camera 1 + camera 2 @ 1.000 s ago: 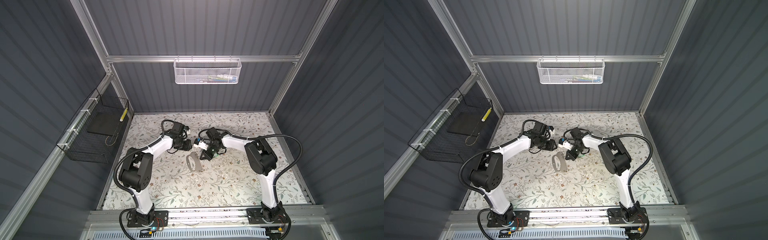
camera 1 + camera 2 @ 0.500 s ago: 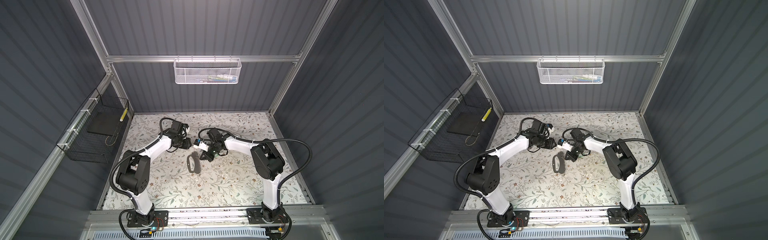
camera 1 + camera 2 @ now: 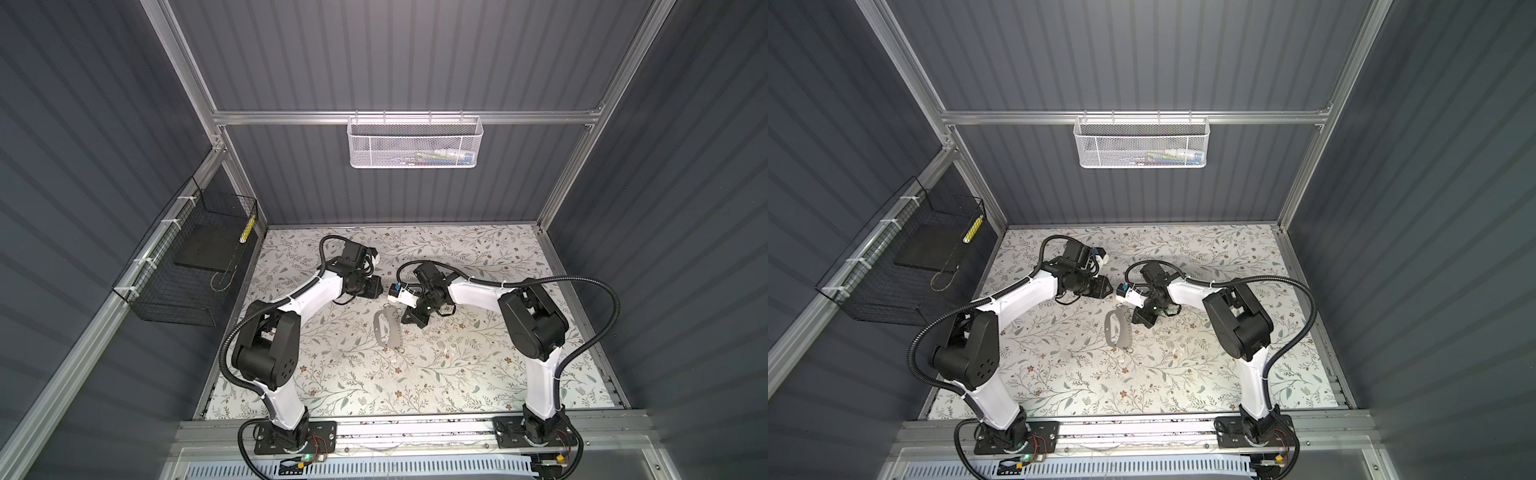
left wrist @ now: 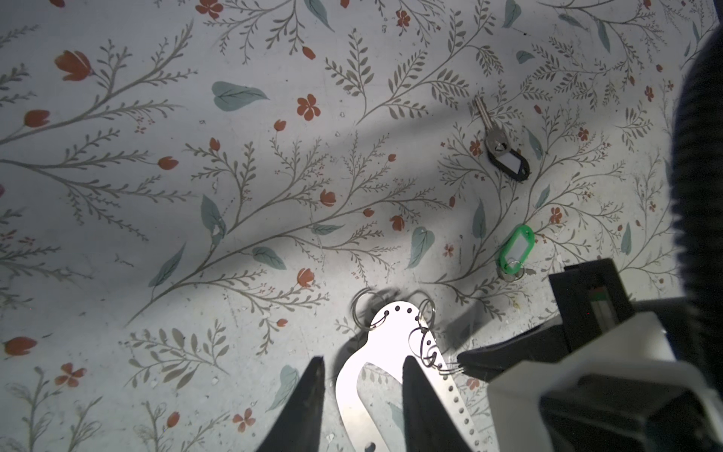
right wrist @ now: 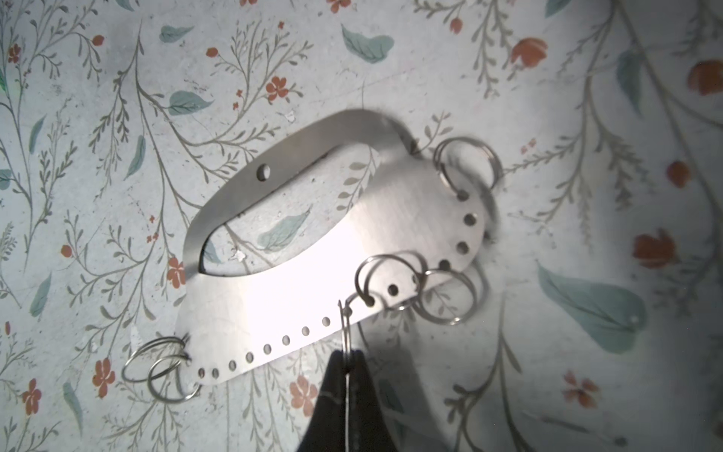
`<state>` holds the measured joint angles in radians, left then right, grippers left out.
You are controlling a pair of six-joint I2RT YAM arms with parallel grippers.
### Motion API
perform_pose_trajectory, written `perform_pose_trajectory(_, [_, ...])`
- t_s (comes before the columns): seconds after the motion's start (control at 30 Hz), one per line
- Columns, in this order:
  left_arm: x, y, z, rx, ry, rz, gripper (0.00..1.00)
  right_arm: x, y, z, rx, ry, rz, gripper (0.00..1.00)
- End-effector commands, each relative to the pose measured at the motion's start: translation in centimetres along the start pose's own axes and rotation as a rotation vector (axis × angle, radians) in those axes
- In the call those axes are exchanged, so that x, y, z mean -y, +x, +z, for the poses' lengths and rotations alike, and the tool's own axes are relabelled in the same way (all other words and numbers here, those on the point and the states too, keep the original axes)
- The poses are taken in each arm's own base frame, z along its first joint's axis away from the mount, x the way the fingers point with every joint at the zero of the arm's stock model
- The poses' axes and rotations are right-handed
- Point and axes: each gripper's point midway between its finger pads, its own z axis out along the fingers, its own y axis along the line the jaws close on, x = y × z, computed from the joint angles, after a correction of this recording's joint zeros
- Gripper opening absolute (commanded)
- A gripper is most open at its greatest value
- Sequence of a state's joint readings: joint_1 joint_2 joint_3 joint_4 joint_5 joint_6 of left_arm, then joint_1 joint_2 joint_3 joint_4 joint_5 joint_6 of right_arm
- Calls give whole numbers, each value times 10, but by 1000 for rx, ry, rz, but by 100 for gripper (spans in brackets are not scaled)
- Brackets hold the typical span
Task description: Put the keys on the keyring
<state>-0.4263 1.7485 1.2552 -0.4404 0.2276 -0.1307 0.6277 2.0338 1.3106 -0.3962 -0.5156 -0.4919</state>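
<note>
The keyring, a green tag with a white window and a small metal ring, lies on the floral table in the left wrist view. Beyond it lies a silver key joined to a black tag. A shiny perforated metal plate carrying several split rings lies mid-table in both top views. My right gripper is shut on a thin ring threaded through one of the plate's edge holes. My left gripper hovers open over the plate's handle end, gripping nothing.
A white mesh basket hangs on the back wall. A black wire basket is fixed to the left wall. Both wrists crowd together behind the plate. Walls enclose the table on three sides.
The right arm's elbow has swung a little outward and the left arm has shifted slightly. Both grippers stay at the plate, which has hardly moved.
</note>
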Motion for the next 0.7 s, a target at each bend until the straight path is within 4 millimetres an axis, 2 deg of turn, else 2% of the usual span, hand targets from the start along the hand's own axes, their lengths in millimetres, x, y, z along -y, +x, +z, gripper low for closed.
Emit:
perform_pose_trajectory(0.0, [2,-2,-6,12,1,27,35,-4,4,2,-17,9,-39,1])
perform_pose_trajectory(0.1, [2,-1,-4,8,1,24,35,-4,7,5,-29,7,-35,3])
perform_pose_trajectory(0.2, [2,-1,-4,6,3,25,35,0,2,7,-13,27,-50,5])
perform_pose_trajectory(0.67, [2,0,-3,5,6,25,35,6,4,13,-37,41,-59,22])
